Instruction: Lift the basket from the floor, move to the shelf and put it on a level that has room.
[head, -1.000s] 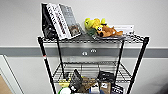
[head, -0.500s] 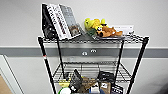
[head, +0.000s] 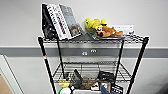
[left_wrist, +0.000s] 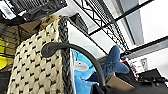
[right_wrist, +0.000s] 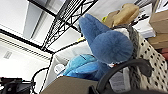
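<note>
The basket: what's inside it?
A blue plush toy sticks up out of the basket, against its whitish lining. A brown box edge hides the toy's lower part and the basket's bottom.

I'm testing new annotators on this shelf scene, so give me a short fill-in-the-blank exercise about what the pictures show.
1. On the shelf, the books lean on the ____ tier.
2. The plush toy lying inside the basket is ____ in colour.
3. The orange-brown plush lies beside a ____ plush on that tier.
4. The basket's curved handle is ____ in colour.

Missing words: top; blue; yellow; dark
</note>
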